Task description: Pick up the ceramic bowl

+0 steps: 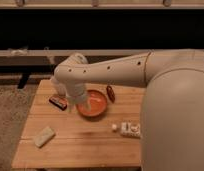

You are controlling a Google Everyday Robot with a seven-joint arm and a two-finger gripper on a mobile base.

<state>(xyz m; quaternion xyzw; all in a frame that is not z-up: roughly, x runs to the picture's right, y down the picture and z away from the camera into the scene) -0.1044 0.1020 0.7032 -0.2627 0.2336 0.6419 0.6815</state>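
**Arm over counter, gripper above ceramic bowl**

Camera view: big pale arm [170, 115] fills the right side, closest to the lens, and blocks the counter's right edge. It reaches left and bends down over the middle of the wooden counter [80, 150]. Gripper [84, 106] is at the left side of the ceramic bowl [96, 105], overlapping its rim. It is open, holding nothing. How wide: cannot tell, and contact is unclear. Bowl is orange-red and sits upright on the counter, about mid-width and toward the back edge. Dark flat bar [58, 101] lies just left of the bowl. Reddish-brown item [111, 93] sits just right of it, near the back edge. Pale block [44, 136] lies toward the front-left corner. White bottle with a white cap lies on its side toward the front right, beside the arm.
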